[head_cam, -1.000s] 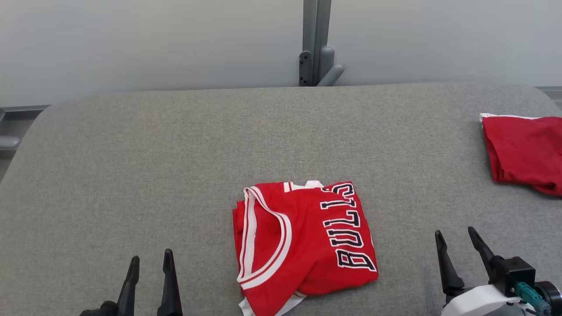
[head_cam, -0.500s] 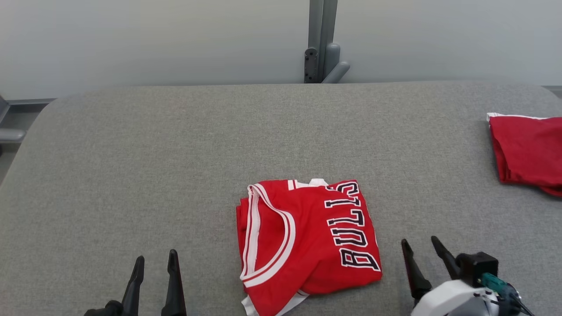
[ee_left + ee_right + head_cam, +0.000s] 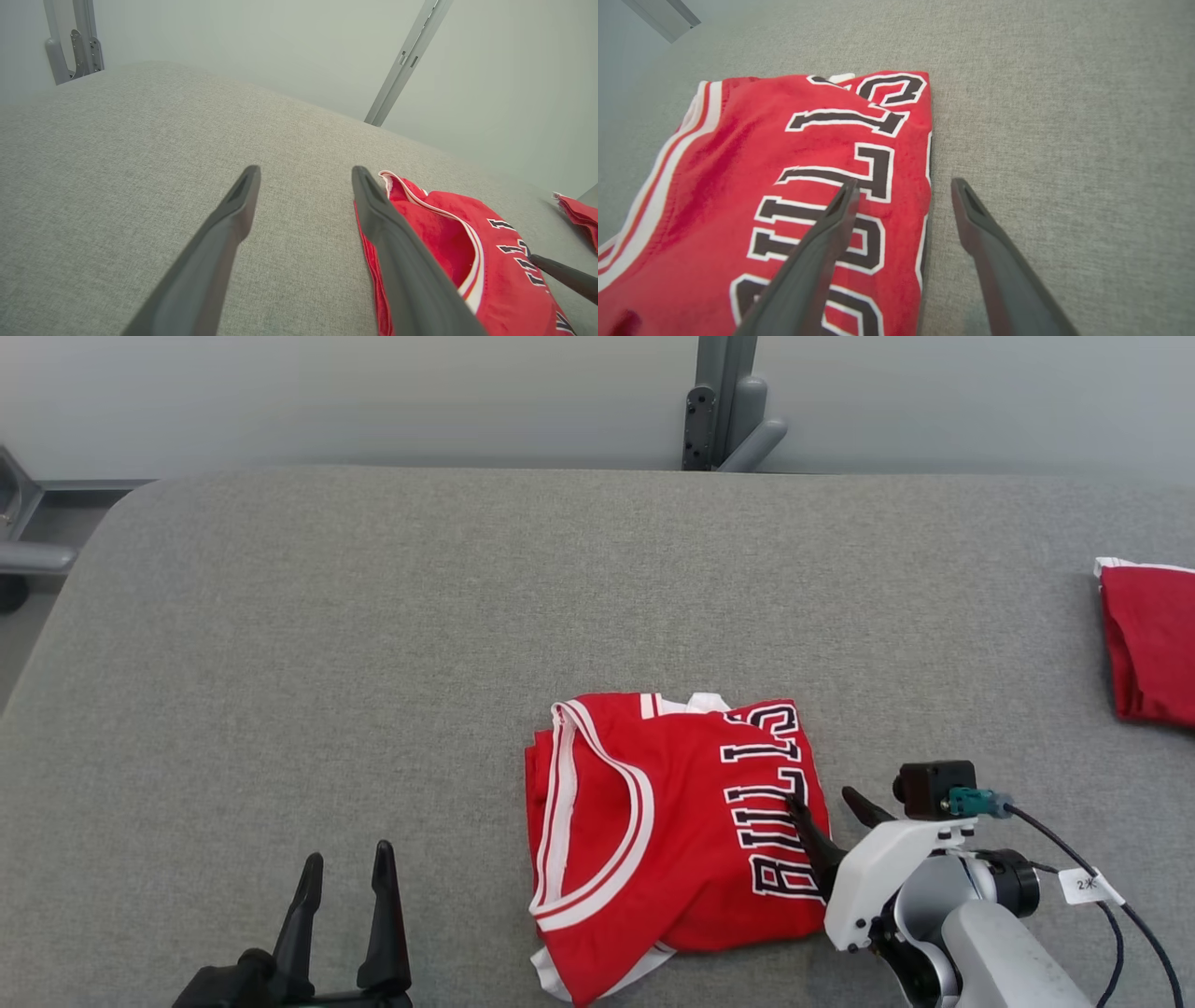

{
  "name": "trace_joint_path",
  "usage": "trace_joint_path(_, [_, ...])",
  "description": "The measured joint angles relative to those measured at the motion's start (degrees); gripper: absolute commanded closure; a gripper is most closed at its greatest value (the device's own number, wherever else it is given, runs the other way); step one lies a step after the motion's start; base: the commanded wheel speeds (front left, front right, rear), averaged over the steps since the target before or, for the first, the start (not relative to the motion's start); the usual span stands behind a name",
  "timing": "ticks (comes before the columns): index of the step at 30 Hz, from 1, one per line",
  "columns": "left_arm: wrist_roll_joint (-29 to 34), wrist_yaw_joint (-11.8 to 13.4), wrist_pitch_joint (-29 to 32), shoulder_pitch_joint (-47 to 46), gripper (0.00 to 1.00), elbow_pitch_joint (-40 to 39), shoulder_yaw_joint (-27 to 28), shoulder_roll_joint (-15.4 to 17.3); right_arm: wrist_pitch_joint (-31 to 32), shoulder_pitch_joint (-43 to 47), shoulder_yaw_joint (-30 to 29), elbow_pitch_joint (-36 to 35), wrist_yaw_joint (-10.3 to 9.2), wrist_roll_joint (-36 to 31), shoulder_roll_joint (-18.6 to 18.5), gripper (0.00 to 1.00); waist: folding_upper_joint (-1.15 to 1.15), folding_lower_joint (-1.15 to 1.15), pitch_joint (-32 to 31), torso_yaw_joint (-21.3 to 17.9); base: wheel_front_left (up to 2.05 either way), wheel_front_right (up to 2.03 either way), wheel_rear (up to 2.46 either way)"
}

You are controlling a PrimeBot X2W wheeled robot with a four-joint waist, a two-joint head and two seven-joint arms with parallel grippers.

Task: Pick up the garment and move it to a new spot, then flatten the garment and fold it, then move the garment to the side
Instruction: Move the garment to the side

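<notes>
Head view: over the last second the right hand (image 3: 822,798) has come in from 4 o'clock to the 3 o'clock edge of the folded red jersey (image 3: 672,831). Its jaws are apart, one finger over the lettering and one over the desk (image 3: 373,616). The camera has also shifted. The left hand (image 3: 347,854) waits at 7 o'clock, spread and empty. The jersey lies folded, so I judge the move aside is beginning.

Left wrist view: left hand (image 3: 304,171) spread above bare desk, jersey (image 3: 444,233) at 3 o'clock.

Right wrist view: right hand (image 3: 905,183) straddles the jersey (image 3: 752,140) edge, nothing gripped.

Count: one jersey, one other red garment (image 3: 1148,644) at 3 o'clock, two hands.
</notes>
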Motion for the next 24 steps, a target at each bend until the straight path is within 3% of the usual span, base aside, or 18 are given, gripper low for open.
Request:
trace_joint_path(10, [-0.2, 0.1, 0.0, -2.3, 0.0, -0.4, -0.5, 0.0, 6.0, -2.7, -2.5, 2.6, -0.03, 2.1, 0.9, 0.0, 0.0, 0.0, 3.4, 1.6, 0.0, 0.0, 0.0])
trace_joint_path(11, [-0.3, 0.2, 0.0, -2.4, 0.0, -0.4, -0.5, 0.0, 6.0, -2.9, -2.3, 2.5, -0.04, 3.0, 1.0, 0.24, 0.0, 0.0, 3.8, 1.7, 0.0, 0.0, 0.0])
trace_joint_path(12, [-0.4, 0.3, 0.0, -2.5, 0.0, -0.4, -0.6, 0.0, 6.0, -3.2, -2.2, 2.4, -0.05, 3.8, 1.1, 0.73, 0.0, 0.0, 4.2, 1.7, 0.0, 0.0, 0.0])
trace_joint_path(13, [-0.4, 0.3, 0.0, -2.7, 0.0, -0.4, -0.6, 0.0, 5.8, -3.4, -1.9, 2.3, -0.05, 4.4, 1.2, 1.0, 0.0, 0.0, 4.5, 1.7, 0.0, 0.0, 0.0])
trace_joint_path(19, [-0.2, 0.3, 0.0, -3.0, 0.0, -0.4, 0.0, 0.0, 3.7, -4.2, -1.0, 2.0, 0.0, 6.7, 1.4, 1.0, 0.0, 0.0, 5.2, -0.3, 0.0, 0.0, 0.0])
trace_joint_path(24, [0.2, -0.1, 0.0, -3.4, 0.0, -0.4, 0.3, 0.0, 1.0, -4.9, -3.1, 2.1, 0.01, 7.2, -0.8, 1.0, 0.0, 0.0, 5.4, -3.7, 0.0, 0.0, 0.0])
